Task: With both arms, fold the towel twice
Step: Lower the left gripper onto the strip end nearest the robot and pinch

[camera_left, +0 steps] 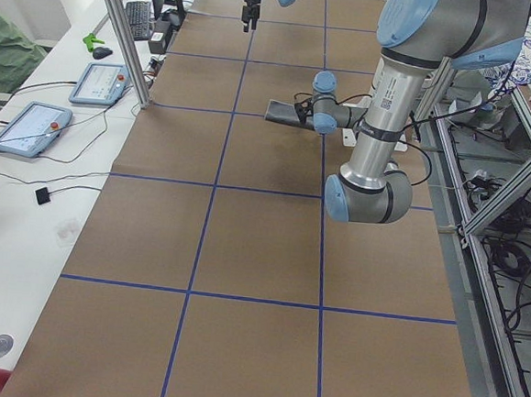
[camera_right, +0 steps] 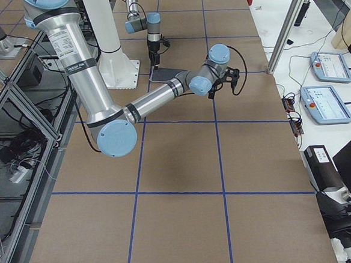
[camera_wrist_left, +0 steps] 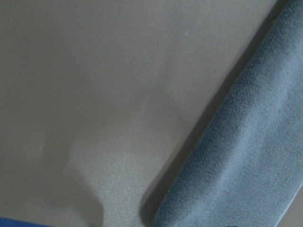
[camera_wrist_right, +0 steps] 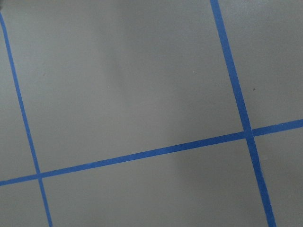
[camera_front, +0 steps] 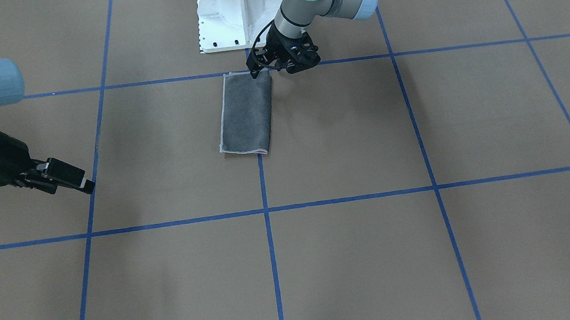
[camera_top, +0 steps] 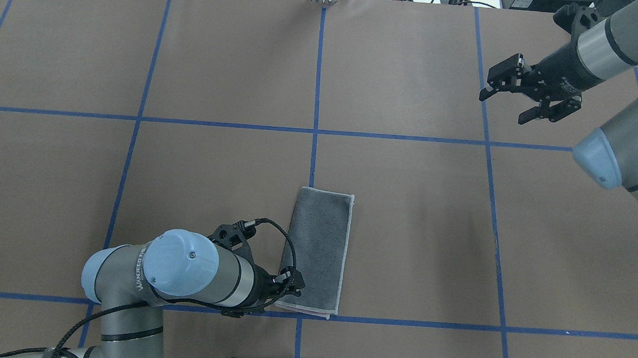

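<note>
Towel (camera_top: 319, 246) folded grey-up, left claw (camera_top: 292, 287) at corner, grip unclear, right claw (camera_top: 502, 106) spread

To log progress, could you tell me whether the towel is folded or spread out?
Folded once: the towel is a narrow grey rectangle, stitched border on one long side, a fold on the other.

Even diffuse bright lighting, soft faint shadows on the table (camera_front: 359, 258) just beside the towel (camera_front: 246, 114), exterior views sharp, left wrist view dim and blurred, towel edge out of focus there
</note>
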`<action>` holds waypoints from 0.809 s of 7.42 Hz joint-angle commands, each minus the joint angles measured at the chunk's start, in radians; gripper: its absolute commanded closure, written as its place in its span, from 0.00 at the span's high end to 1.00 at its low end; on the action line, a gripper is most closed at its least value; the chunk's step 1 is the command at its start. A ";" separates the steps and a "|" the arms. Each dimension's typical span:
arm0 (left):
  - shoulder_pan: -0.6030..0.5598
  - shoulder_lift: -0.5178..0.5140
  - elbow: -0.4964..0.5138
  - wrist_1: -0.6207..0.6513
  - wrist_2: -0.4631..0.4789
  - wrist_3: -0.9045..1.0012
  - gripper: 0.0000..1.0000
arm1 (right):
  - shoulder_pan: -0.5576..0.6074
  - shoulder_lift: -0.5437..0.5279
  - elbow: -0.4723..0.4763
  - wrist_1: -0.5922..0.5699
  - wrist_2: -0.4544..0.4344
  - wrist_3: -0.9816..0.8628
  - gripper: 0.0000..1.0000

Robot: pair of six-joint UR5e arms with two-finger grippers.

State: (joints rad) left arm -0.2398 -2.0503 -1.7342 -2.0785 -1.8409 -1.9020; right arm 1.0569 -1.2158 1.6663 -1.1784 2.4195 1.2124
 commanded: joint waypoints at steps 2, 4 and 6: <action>0.007 -0.013 0.013 0.000 0.000 0.000 0.67 | 0.000 -0.005 -0.002 -0.001 0.000 -0.001 1.00; 0.007 -0.024 0.024 0.000 0.000 0.000 0.58 | 0.002 -0.005 0.000 0.000 0.001 -0.001 1.00; 0.007 -0.025 0.022 0.000 0.000 0.000 0.30 | 0.002 -0.007 0.000 0.000 0.001 -0.001 1.00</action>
State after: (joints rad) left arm -0.2332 -2.0736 -1.7116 -2.0779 -1.8408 -1.9021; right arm 1.0582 -1.2215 1.6657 -1.1782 2.4204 1.2118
